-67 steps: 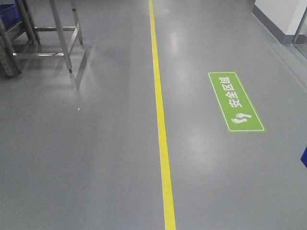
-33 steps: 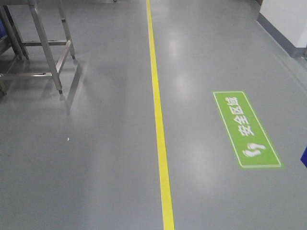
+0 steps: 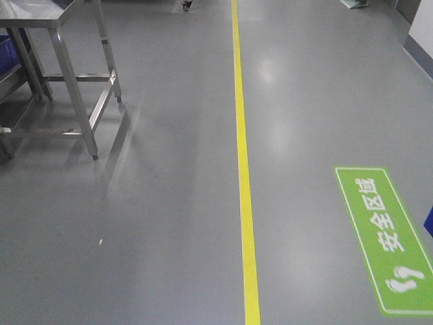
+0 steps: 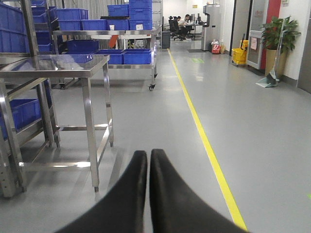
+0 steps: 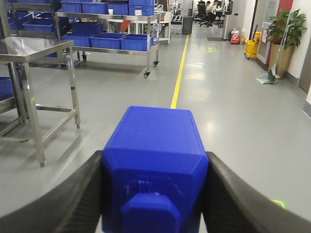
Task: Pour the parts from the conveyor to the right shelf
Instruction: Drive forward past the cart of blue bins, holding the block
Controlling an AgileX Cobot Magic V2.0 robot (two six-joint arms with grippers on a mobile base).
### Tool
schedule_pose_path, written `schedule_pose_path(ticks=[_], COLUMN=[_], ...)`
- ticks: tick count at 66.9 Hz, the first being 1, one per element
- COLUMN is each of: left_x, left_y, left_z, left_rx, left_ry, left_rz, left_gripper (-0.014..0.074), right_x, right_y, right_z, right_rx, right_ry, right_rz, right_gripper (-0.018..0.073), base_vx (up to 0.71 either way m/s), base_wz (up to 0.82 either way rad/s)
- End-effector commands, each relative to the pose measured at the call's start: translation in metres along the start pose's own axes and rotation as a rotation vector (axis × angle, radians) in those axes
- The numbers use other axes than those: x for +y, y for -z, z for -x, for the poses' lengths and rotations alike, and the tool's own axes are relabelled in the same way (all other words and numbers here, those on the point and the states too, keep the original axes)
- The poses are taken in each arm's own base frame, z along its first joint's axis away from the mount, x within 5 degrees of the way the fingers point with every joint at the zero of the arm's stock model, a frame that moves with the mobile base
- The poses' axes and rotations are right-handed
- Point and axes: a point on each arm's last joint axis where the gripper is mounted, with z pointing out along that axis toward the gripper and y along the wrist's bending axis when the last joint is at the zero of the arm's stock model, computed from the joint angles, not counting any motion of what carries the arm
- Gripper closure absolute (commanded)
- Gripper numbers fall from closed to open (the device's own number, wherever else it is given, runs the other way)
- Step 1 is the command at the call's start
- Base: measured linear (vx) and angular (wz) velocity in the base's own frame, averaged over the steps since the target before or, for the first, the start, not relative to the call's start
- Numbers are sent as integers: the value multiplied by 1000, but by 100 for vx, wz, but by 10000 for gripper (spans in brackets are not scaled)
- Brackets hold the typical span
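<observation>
Front camera tilts steeply down on the grey floor (image 3: 149, 223); both wrist cameras sit low, looking level up the aisle, left over its closed left gripper (image 4: 148, 158), right tight behind the blue part (image 5: 155, 136) clamped in the right gripper (image 5: 154, 162); all share the yellow line (image 3: 242, 169) and steel table (image 3: 40, 17).

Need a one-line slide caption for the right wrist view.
Right hand shut on a blue part; ahead, a grey aisle with a yellow floor line, steel table at frame left.
</observation>
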Motion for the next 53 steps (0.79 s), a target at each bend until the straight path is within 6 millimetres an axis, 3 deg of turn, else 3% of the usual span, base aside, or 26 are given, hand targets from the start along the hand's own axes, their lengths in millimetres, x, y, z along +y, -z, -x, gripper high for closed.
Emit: schedule_pose_path(ticks=[1, 53], left_x=[0, 0], left_y=[2, 2], left_z=[16, 16], left_rx=[-103, -103], left_ry=[13, 13], left_rz=[-2, -2], left_gripper=[603, 603], right_x=[-2, -2], right_y=[2, 2], right_z=[15, 15], right_rx=[-92, -92], right_ry=[5, 5], right_rz=[-26, -26], right_gripper=[568, 568], base_vx=[66, 68], base_wz=[5, -5])
